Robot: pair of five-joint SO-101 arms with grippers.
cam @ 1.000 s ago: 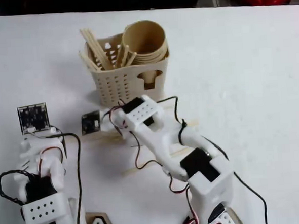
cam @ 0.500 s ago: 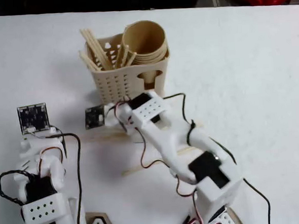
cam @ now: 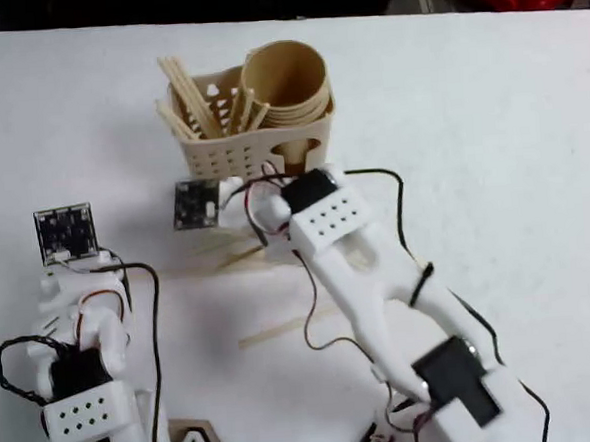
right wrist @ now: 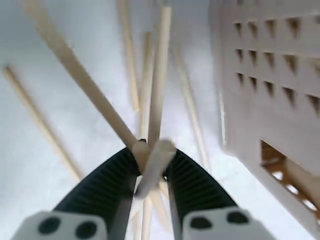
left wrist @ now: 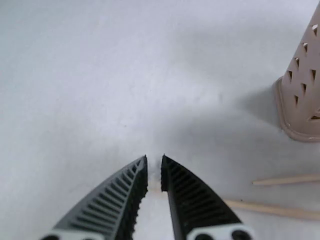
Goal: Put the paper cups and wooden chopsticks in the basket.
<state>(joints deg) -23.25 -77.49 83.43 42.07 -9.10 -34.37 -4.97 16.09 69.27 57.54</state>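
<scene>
Right jaws: closed on two wooden chopsticks [right wrist: 159,80] that cross at the grip. One runs roughly straight ahead and the other splays off at an angle. The crossing suggests they were gathered together off the desk [cam: 489,119] rather than aligned first. Whether a third stick is caught underneath cannot be settled from the right wrist view.

Position: the jaws sit just beside the perforated wall of the basket [right wrist: 270,75], low against the desk. In the high view the arm reaches to the foot of the near wall [cam: 231,165]. Judgement: the pair is gripped close to one end, so the long free ends will swing. They will need lifting over the rim before release.

Around them: several loose chopsticks [right wrist: 40,125] lie scattered on the desk, and one lies well back from the basket [cam: 277,329].

Left jaws: drawn almost together with nothing between them, held just above the desk. A basket corner [left wrist: 302,100] and two stick ends [left wrist: 285,180] lie off to one side. This arm appears parked.

Basket contents: stacked paper cups [cam: 286,76] and a bundle of chopsticks [cam: 187,92] leaning at the opposite end. Judgement: the cups are done and only sticks are outstanding.
</scene>
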